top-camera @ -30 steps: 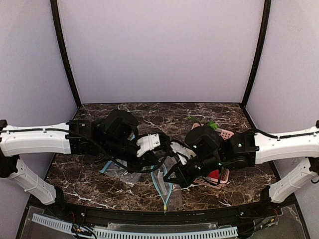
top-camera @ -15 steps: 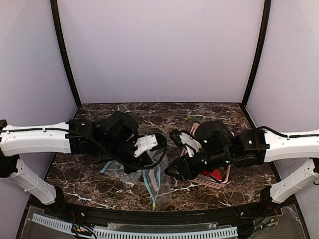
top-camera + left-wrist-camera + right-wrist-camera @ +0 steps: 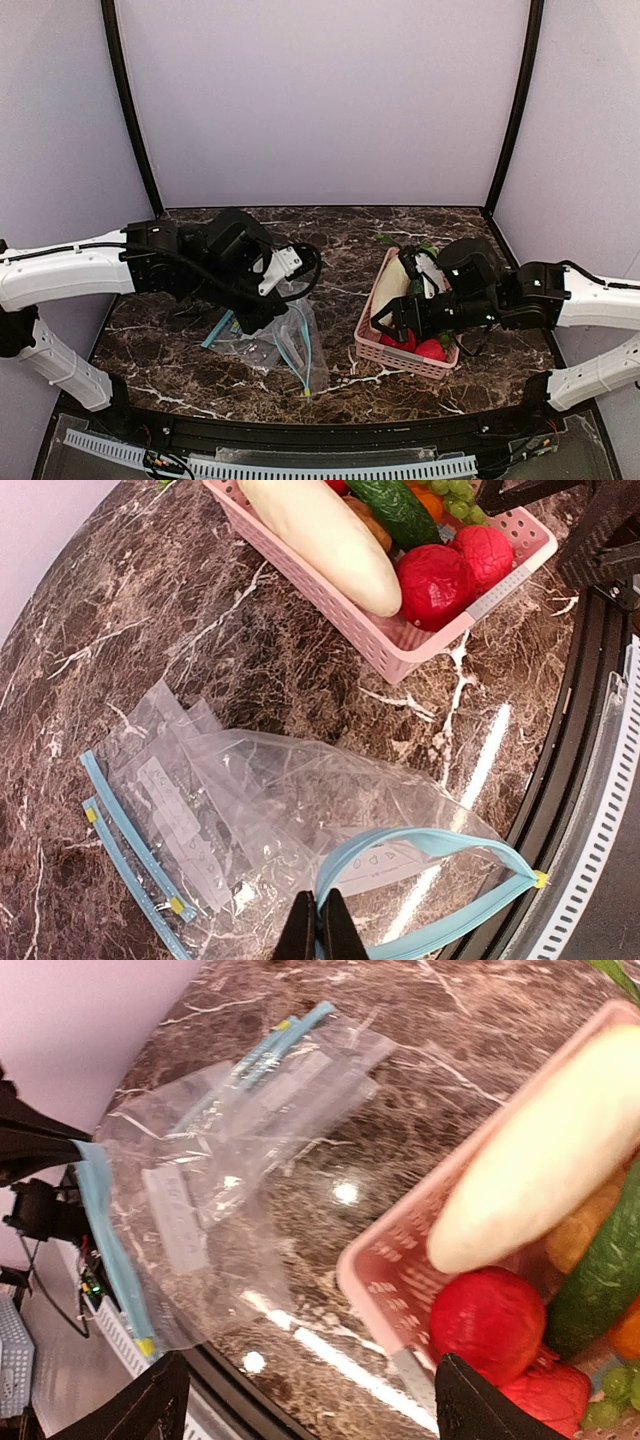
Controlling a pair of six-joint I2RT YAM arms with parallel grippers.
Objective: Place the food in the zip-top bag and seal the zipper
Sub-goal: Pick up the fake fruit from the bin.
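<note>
My biggest worry is the bag [image 3: 300, 790]. It lies on the table [image 3: 230, 650] just left of the pink basket [image 3: 400, 650]. Only one lip of its mouth is lifted, so the blue zipper [image 3: 430, 842] forms a shallow loop rather than a wide opening. I judge that a round fruit pushed against that loop could fold it shut or shove the whole bag away from the basket. The thin strip could also slip out of the pinch. Two spare bags [image 3: 130, 840] lie under it on the side away from the basket, and they could drag along with it.

The food has not left the basket. Two red fruits [image 3: 435, 580] sit in the basket's near corner, with the cucumber [image 3: 395, 505] behind them and the long white radish [image 3: 315, 535] alongside. With everything packed this tightly, a grab could catch the radish or tip the basket. A smooth round fruit could also squirt free.

The left end effector [image 3: 322, 928] is closed tight, its tips pinching the zipper left of the basket. The right end effector [image 3: 310, 1385] hangs over the basket's near left corner, above the red fruits. Its fingers are spread wide, holding nothing and touching nothing.
</note>
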